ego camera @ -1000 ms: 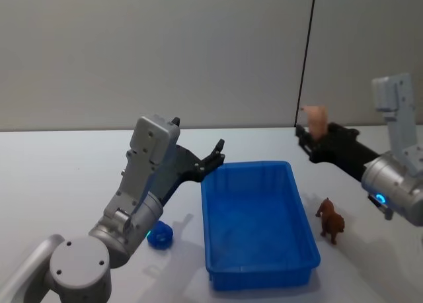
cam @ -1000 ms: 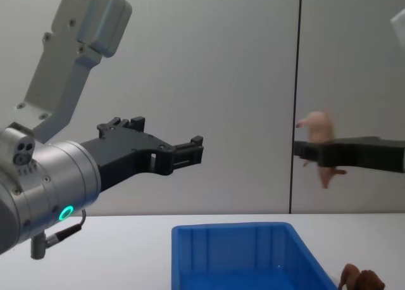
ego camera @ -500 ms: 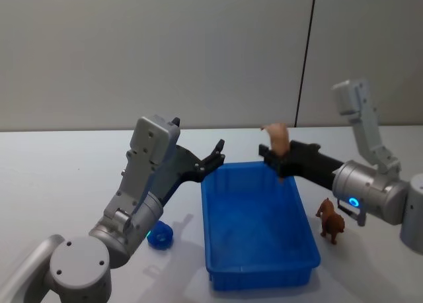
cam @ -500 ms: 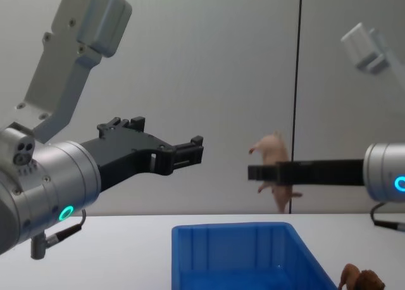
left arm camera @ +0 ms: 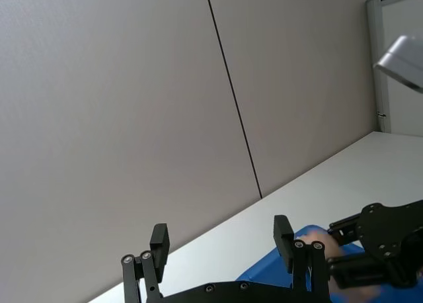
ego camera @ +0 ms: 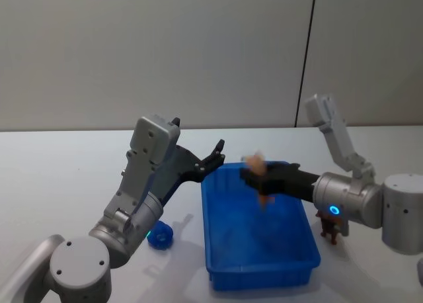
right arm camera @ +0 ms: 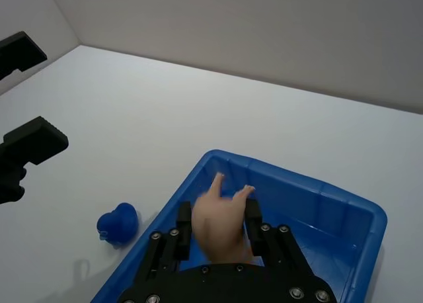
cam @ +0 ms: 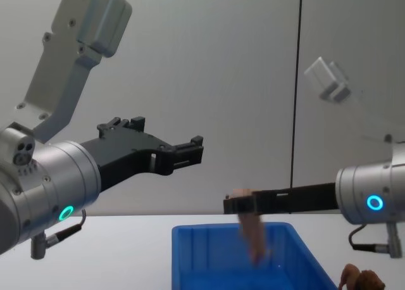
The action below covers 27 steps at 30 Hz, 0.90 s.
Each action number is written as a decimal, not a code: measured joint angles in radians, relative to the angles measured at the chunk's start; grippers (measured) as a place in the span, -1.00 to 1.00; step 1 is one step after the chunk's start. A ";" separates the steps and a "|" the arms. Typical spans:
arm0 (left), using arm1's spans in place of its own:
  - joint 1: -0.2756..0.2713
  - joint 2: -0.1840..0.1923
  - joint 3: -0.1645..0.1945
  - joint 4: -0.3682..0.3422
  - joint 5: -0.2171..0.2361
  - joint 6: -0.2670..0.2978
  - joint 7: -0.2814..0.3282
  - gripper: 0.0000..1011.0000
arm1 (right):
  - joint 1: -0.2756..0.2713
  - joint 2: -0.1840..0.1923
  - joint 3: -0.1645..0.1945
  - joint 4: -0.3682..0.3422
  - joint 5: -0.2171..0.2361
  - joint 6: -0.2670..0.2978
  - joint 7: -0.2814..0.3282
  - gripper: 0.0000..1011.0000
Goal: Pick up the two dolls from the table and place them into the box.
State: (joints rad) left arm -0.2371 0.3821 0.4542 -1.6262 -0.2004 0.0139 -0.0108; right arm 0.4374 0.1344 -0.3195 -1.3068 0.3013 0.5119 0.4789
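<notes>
Over one box [ego camera: 261, 278], right gripper [right arm camera: 218, 216] seemingly releases doll [cam: 254, 235].

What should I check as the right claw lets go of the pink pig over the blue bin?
1. Grip on the pink pig: being released, the right claw is opening around it, a finger on each side.
2. Pig inside the outline of the blue bin: ok, the right wrist view shows bin walls around it.
3. Pig's gap to the bin floor: cannot tell.
4. Left claw out of the drop path: ok, it is open and hovers outside the bin's far left corner.
5. Brown doll ready for the next pick: ok, it stands on the table right of the bin.
</notes>
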 joint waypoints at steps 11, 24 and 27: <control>0.000 0.000 0.000 0.000 0.000 0.000 0.000 0.98 | 0.014 -0.013 -0.013 0.028 -0.007 0.022 0.003 0.52; 0.000 0.000 0.000 0.000 0.000 0.000 0.000 0.98 | 0.012 -0.008 -0.013 0.014 -0.009 -0.003 0.002 0.98; 0.000 0.000 0.000 0.000 0.000 0.000 0.000 0.98 | 0.005 0.000 -0.007 -0.004 -0.007 -0.021 -0.005 0.98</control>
State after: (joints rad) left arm -0.2371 0.3822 0.4542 -1.6262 -0.2004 0.0139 -0.0109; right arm 0.4422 0.1342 -0.3263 -1.3113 0.2943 0.4906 0.4739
